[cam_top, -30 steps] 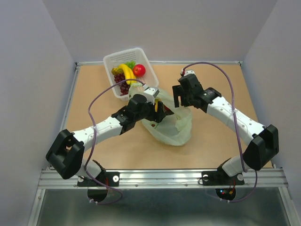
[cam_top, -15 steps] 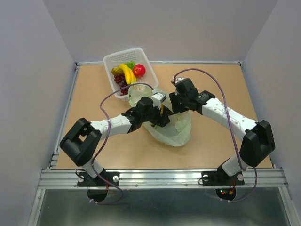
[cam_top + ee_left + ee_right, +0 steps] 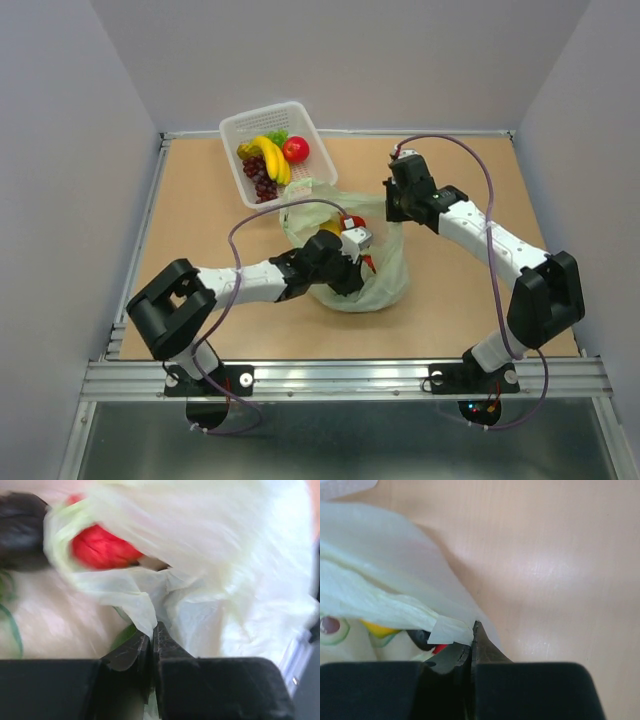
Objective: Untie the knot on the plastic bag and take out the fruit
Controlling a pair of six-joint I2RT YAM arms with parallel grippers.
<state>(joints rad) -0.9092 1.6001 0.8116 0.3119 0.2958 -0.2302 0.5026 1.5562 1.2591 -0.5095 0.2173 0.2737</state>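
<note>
One thin, crinkly, translucent pale green plastic bag (image 3: pixel 385 278) lies crumpled at the middle of the tan, matt worktop (image 3: pixel 190 210), a little toward its near edge. Two tools grip it. The left tool (image 3: pixel 152 630) is clenched, its dark pointed jaws pressed together on a folded ridge of the film. The right tool (image 3: pixel 471 630) is likewise clenched on a flat edge of the film, on the side of the bag toward the right edge of the worktop.

Through the bag's opening the left wrist view shows one glossy red fruit (image 3: pixel 100 547) and one dark rounded fruit (image 3: pixel 20 530) beside it. The right wrist view shows one yellow-orange fruit (image 3: pixel 380 628). Whether a knot is there cannot be told.

One white, slotted plastic basket (image 3: pixel 238 125) stands near the far left corner, holding two curved yellow bananas (image 3: pixel 272 155), one round red fruit (image 3: pixel 296 149) and one dark purple grape bunch (image 3: pixel 262 180).
</note>
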